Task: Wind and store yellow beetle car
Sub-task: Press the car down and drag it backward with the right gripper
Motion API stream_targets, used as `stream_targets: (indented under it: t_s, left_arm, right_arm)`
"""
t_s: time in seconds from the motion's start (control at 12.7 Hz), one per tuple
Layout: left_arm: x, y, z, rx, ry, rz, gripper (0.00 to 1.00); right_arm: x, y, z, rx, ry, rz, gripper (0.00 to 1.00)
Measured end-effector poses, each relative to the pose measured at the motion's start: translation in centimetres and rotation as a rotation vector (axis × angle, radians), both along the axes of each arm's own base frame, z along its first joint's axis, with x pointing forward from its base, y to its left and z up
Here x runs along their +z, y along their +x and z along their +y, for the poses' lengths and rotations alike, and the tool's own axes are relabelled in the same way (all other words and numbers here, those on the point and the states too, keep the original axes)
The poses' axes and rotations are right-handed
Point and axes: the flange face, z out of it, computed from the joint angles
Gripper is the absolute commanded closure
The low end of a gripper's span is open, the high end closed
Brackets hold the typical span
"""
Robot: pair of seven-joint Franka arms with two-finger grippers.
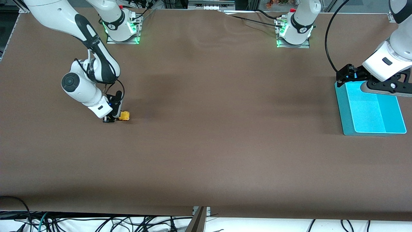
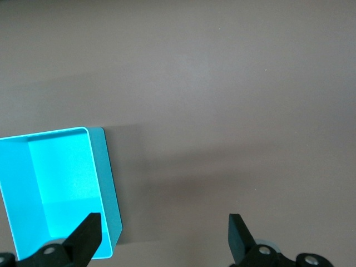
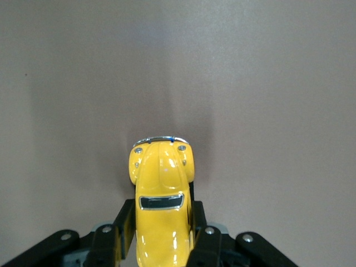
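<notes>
Your right gripper (image 3: 164, 233) is down at the table (image 1: 206, 145) toward the right arm's end, its 2 fingers (image 3: 125, 222) pinching the yellow beetle car (image 3: 161, 189), whose wheels seem to touch the surface. Your left gripper (image 2: 164, 233) waits over the cyan tray's (image 1: 346, 112) edge, fingers spread.

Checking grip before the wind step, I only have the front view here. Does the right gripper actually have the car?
Observer: Yes. The right gripper is shut on the yellow beetle car, fingers on both sides of its body.
Operator: Which end sticks out?
Observer: The rounded end with the chrome bumper points away from the gripper.
Operator: Left gripper?
Observer: The left gripper is open, waiting over the corner of the cyan tray, which holds nothing where visible.
</notes>
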Motion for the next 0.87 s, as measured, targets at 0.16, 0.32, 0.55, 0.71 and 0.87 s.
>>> stream_targets:
  t_s: [0.16,0.32,0.55,0.71,0.87]
  left_arm:
    - [0.0,0.0,0.1,0.001,0.000,0.000,0.00]
    - [0.0,0.0,0.1,0.001,0.000,0.000,0.00]
    - [0.0,0.0,0.1,0.002,0.000,0.000,0.00]
    - [0.0,0.0,0.1,0.003,0.000,0.000,0.00]
    - [0.0,0.0,0.2,0.003,0.000,0.000,0.00]
  right_arm:
    - [0.0,0.0,0.0,0.029,-0.001,-0.002,0.70]
    - [0.0,0.0,-0.3,0.048,-0.002,-0.003,0.70]
    - [0.0,0.1,-1.9,0.032,-0.003,-0.003,0.69]
    - [-0.1,0.2,-3.3,0.018,-0.003,-0.003,0.69]
    - [-0.1,0.2,-4.5,0.021,-0.004,-0.004,0.69]
